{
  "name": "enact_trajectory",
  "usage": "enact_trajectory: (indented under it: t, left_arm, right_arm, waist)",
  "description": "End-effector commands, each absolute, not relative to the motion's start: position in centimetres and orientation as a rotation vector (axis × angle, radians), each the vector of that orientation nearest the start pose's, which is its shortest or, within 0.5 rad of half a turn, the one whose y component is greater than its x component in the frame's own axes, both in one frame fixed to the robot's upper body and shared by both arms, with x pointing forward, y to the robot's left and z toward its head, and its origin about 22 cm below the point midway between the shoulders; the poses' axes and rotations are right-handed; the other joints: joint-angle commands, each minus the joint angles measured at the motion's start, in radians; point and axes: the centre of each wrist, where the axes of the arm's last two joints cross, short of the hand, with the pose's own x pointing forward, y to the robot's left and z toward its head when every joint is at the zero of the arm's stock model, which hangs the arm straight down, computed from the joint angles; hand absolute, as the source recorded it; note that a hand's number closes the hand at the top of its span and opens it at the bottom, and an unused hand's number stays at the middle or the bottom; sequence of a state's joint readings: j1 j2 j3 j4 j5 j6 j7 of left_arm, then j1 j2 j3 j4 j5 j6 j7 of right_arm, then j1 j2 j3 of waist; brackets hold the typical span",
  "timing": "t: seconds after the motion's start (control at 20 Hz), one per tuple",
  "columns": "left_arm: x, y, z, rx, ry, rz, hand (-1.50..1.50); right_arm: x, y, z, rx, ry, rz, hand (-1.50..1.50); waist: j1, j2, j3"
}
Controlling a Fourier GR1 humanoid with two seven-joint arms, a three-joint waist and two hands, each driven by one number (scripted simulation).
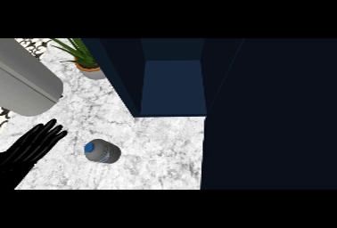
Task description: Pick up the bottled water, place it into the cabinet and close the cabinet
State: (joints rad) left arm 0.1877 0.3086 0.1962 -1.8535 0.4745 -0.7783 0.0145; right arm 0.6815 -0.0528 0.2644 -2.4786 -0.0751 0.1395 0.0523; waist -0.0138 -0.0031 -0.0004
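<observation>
Head view. At far left, your left hand point(30, 144) is released, its fingers straight and pointing past the far side of the bottled water point(102, 151), near it but not touching. A potted plant point(82, 58) stands further back. The bottle stands upright on the marble counter point(164, 151), cap upward, in front of the open cabinet point(172, 84). Expect it to be rigid, smooth and, if full, fairly heavy, so it may slip or topple. Take it from the side, round the body below the cap. The cabinet door point(270, 116) stands open at right. Your right hand is out of view.
</observation>
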Motion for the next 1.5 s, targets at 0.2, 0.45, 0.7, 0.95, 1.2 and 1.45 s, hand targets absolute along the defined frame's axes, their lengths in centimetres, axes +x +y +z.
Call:
enact_trajectory:
  t: [0.2,0.45,0.7,0.95,1.2,1.45]
  left_arm:
    - [21.0,33.8,2.2,-0.49,-1.646,-0.477,-1.5]
    - [23.3,31.8,-1.6,-0.452,-1.632,-0.44,-1.5]
    - [25.0,33.5,-5.0,-0.443,-1.612,-0.406,-1.5]
    - [24.9,33.0,-7.7,-0.415,-1.636,-0.361,-1.5]
    - [24.6,34.2,-10.0,-0.461,-1.592,-0.359,-1.5]
    - [24.3,32.4,-11.9,-0.584,-1.526,-0.385,-1.5]
  right_arm:
    - [5.9,-22.4,15.1,0.134,-1.836,0.056,-1.5]
    - [4.4,-22.5,15.3,0.167,-1.844,0.062,-1.5]
    - [4.5,-22.8,13.7,0.156,-1.847,0.071,-1.5]
    - [3.3,-22.4,14.0,0.163,-1.837,0.096,-1.5]
    - [3.6,-22.6,14.2,0.161,-1.847,0.079,-1.5]
    - [3.1,-22.2,14.4,0.185,-1.835,0.078,-1.5]
  waist:
    - [0.003,0.002,-0.001]
    - [-0.015,0.001,-0.001]
    - [-0.016,0.003,-0.001]
    - [-0.018,0.001,-0.002]
    - [-0.012,0.007,-0.002]
    - [-0.026,0.008,-0.005]
